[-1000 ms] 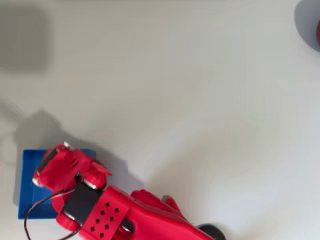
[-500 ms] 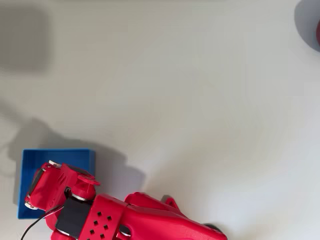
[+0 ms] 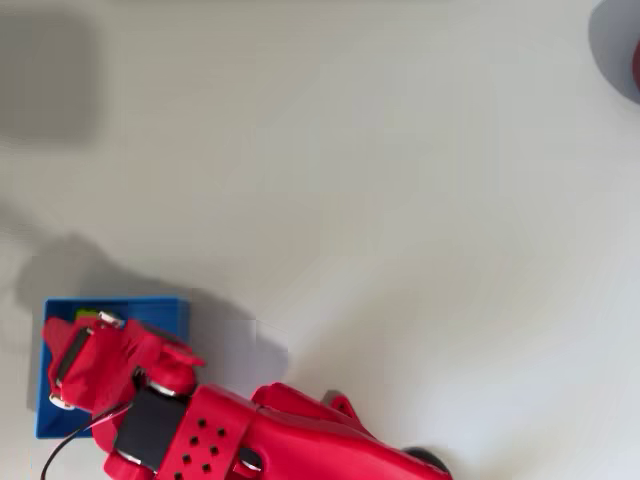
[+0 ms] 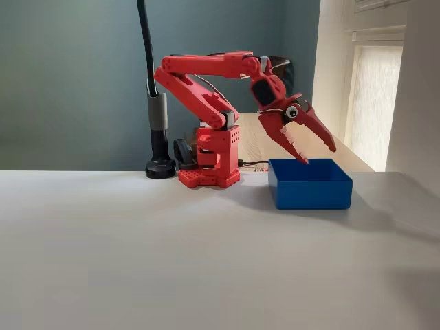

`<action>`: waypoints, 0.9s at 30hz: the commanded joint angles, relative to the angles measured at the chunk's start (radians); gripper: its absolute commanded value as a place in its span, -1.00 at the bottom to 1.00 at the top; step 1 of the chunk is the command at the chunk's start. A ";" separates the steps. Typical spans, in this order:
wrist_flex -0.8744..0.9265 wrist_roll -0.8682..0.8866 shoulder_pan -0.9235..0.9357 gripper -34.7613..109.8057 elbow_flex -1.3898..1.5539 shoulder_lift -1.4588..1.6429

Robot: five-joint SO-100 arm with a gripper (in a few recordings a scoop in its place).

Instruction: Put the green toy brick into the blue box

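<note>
Red plastic covers the arm (image 3: pixel 250 440) in the overhead view, where it reaches in from the bottom edge toward the lower left corner of the pale worktop (image 3: pixel 400 200); its claw (image 3: pixel 75 345) hangs over the blue box (image 3: pixel 165 312), which sits near the worktop's left edge; a sliver of lime green, the green toy brick (image 3: pixel 86 315), shows inside the box at its far wall, just beside the claw's tip; from this angle I cannot tell whether the brick touches the claw or lies on the box floor; the arm's grey shadow spreads over the worktop above and to the right of the box; a dark rounded thing (image 3: pixel 620 50) sits cut off at the top right corner.

Seen from the fixed view, the arm (image 4: pixel 206 75) stands on its base near the worktop's (image 4: pixel 172 261) far edge and bends over toward the right; the claw (image 4: pixel 313 151) points down and to the right with its two fingers spread apart, nothing between them, the tips just above the blue box's (image 4: pixel 309 192) rim; the box rests on the worktop to the right of the base; a black pole (image 4: pixel 157 103) on a round foot stands just left of the arm.
</note>
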 commanded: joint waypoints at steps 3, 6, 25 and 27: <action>-0.239 -0.041 0.407 -0.46 -0.034 0.032; -0.282 -0.069 0.603 -0.52 0.002 0.032; -0.275 -0.146 1.046 -0.52 0.511 0.337; -0.273 -0.146 1.042 -0.52 0.578 0.419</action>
